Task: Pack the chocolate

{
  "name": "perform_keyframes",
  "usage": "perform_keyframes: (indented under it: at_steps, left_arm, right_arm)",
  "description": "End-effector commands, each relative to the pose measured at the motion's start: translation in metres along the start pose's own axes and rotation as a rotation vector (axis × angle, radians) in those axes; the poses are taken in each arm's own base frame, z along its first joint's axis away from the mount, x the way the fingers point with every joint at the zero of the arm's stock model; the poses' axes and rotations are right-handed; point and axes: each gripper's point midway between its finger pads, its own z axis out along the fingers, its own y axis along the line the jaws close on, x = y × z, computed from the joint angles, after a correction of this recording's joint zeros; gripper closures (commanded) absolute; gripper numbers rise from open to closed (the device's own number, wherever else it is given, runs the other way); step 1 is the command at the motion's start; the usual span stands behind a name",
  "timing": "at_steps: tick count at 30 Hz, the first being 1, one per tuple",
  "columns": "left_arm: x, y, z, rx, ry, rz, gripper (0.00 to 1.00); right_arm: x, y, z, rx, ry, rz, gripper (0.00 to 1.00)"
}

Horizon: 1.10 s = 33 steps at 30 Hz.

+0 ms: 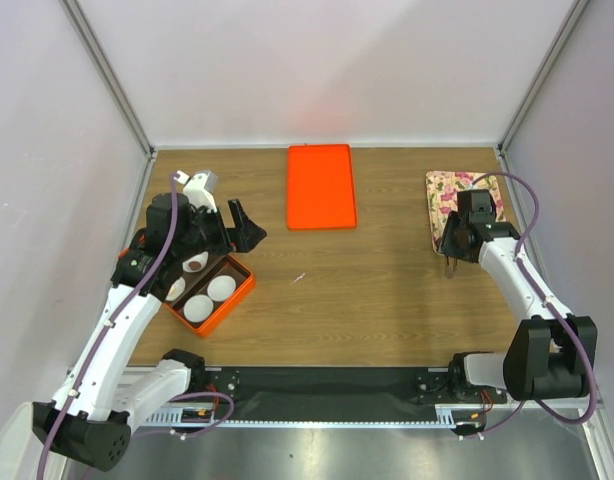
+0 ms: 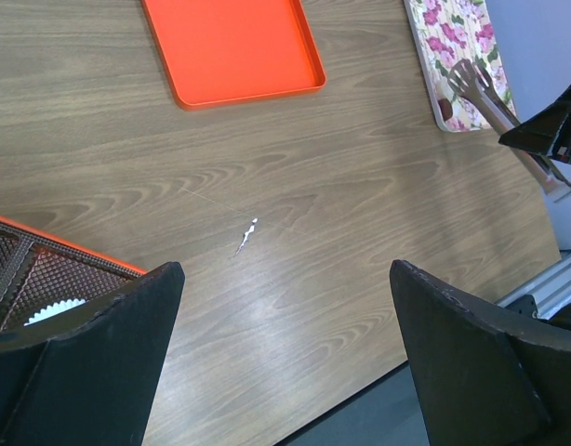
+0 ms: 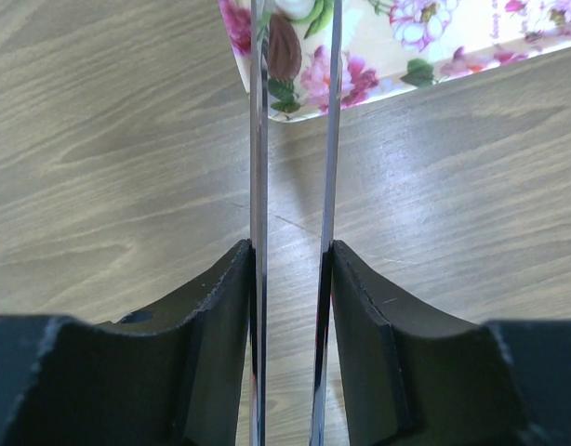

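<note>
The left arm climbs from its base at the near left corner, its white forearm slanting up over the orange box (image 1: pixel 234 297), and the wrist bends so that the left gripper (image 2: pixel 285 271) looks out low across the wooden table (image 2: pixel 360 232) toward its middle. Its two black fingers (image 2: pixel 99 358) are spread wide, holding nothing, with only bare wood between them and a corner of the box just beside the left one. The box holds white paper cups (image 1: pixel 222 288) in its compartments. The right arm reaches from the near right corner forward and inward, its elbow out to the right and its wrist at the near left edge of the floral plate (image 3: pixel 434 37). The right gripper (image 3: pixel 290 253) pinches a pair of metal tongs (image 3: pixel 258 139): its fingers (image 3: pixel 202 325) press on the outsides of the two thin blades, which run on narrowly apart to the plate. A dark brown piece of chocolate (image 3: pixel 284 51) lies on the plate near its edge, between the tong tips; whether the blades touch it cannot be told. A flat orange tray (image 1: pixel 321 186) lies at the far middle of the table, well apart from both arms
</note>
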Motion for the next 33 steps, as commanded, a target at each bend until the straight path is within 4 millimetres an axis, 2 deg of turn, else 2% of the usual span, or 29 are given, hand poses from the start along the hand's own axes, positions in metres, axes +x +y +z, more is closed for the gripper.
perform_keyframes:
  at_steps: [1,12,20,33]
  left_arm:
    - [-0.006,-0.010,-0.002,0.048,-0.029,0.015,0.00]
    - [-0.009,-0.012,-0.003,0.052,-0.041,0.011,0.00]
    - [-0.008,-0.010,-0.005,0.043,-0.041,0.023,0.00]
    - [-0.008,-0.012,-0.004,0.053,-0.038,0.016,0.00]
  right_arm:
    - [-0.009,0.004,0.000,-0.039,-0.040,0.002,0.57]
    - [-0.032,0.002,-0.019,-0.033,-0.135,0.013,0.58]
    - [-0.018,0.002,-0.014,-0.045,-0.104,0.005,0.58]
    - [-0.009,0.002,-0.006,-0.051,-0.084,-0.012,0.57]
